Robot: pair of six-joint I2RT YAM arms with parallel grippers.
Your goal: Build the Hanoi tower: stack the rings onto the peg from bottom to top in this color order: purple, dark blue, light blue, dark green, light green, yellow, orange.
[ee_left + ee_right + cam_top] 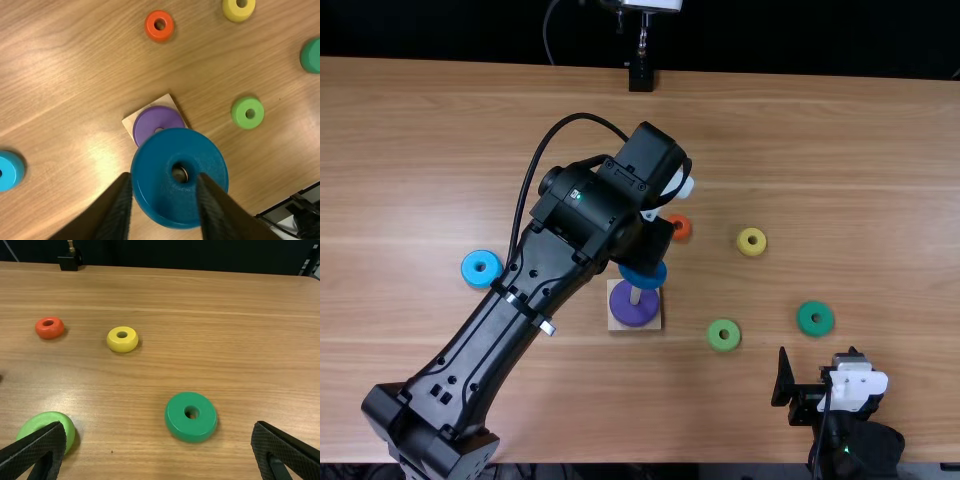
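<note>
Hanoi tower is begun near the middle of the table (pixel 860 150): on a square wooden base (pixel 617 321), the purple ring (pixel 632 312) is seated around the peg (pixel 635 296). The dark blue ring (pixel 646 277) is grasped by the left gripper (pixel 648 245) and held up over the purple one. In the top view, the peg's upper end is hidden by it; whether the peg is inside its hole cannot be told. The jaws of the right gripper (pixel 817 352) are released and spread well apart, and nothing is held between them; it is placed over the near right part of the table.

The other five rings are laid flat on the wood, apart from one another. The light blue ring (pixel 481 268) is found at the left, beyond the left arm (pixel 510 322). To the right of the base, the light green ring (pixel 723 335) is set nearest, with the dark green ring (pixel 815 318) farther right. The yellow ring (pixel 751 241) is seen farther back, and the orange ring (pixel 680 227) is partly covered by the left arm. At the table's far edge, a black block (pixel 640 80) is seen.
</note>
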